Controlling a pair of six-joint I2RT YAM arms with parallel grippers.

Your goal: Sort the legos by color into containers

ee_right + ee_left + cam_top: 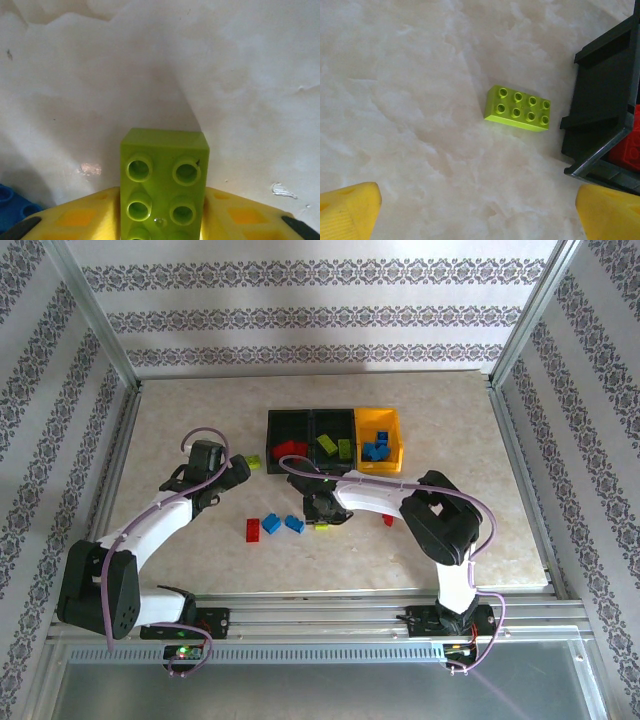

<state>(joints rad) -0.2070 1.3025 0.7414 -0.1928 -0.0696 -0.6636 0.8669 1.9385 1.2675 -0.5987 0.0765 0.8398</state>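
Near the black bin (602, 95), left gripper (480, 215) spread wide; right gripper (162, 222) clamps lime brick (162, 167)

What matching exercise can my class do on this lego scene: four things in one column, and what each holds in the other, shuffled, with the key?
Column one:
1. yellow bin
2. left black bin
3. middle black bin
4. right gripper

Column two:
A. red bricks
B. one lime brick, clamped between fingers
C. blue bricks
D. lime bricks lying loose inside

Pairs: 1-C, 2-A, 3-D, 4-B.
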